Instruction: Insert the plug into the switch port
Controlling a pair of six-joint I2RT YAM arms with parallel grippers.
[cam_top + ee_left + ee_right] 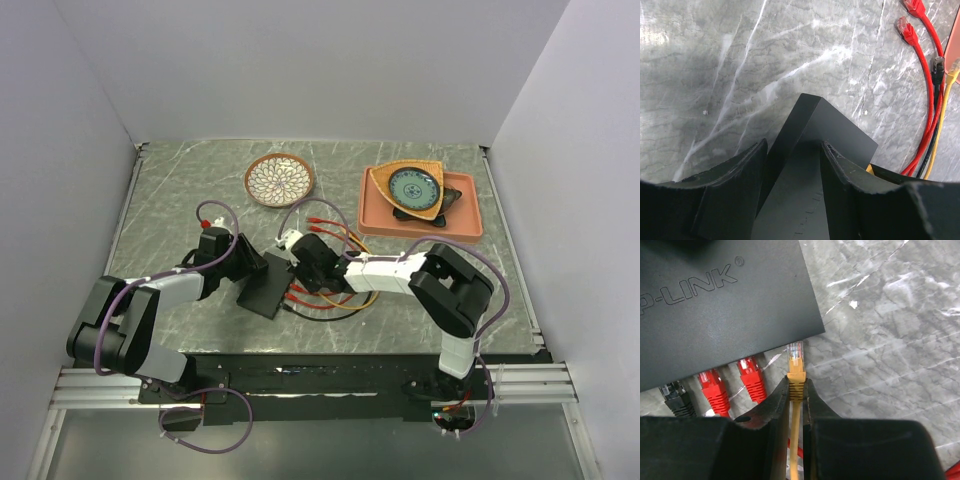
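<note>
Firstly we count the things. We see one switch [264, 291], a flat black box that lies on the grey marble table [170, 200] between the two arms. Four cables lie near it: two red, one black and one yellow. In the right wrist view, two red plugs [714, 386] and one black plug [676, 399] sit side by side along the socket edge of the switch [730, 305]. The fourth one, the yellow plug [796, 360], is pinched between the narrow jaws of the right gripper [796, 385]. Its clear tip points at the same edge, just to the right of the red ones and near the corner of the box. It reaches the edge, but we cannot tell if it is already inside a port. The left gripper [792, 145] holds the switch [827, 125] from the opposite end, with one finger over the top of the box, the other beside its back edge and the jaws about half wide. In this view the free ends of the cables lie to the right on the table: two red, one black and one yellow. At the far side of the table there are one round patterned plate [279, 180] and one orange tray [465, 215], and this tray carries a three-cornered dish [392, 172] with a dark bowl [412, 185] in it.
</note>
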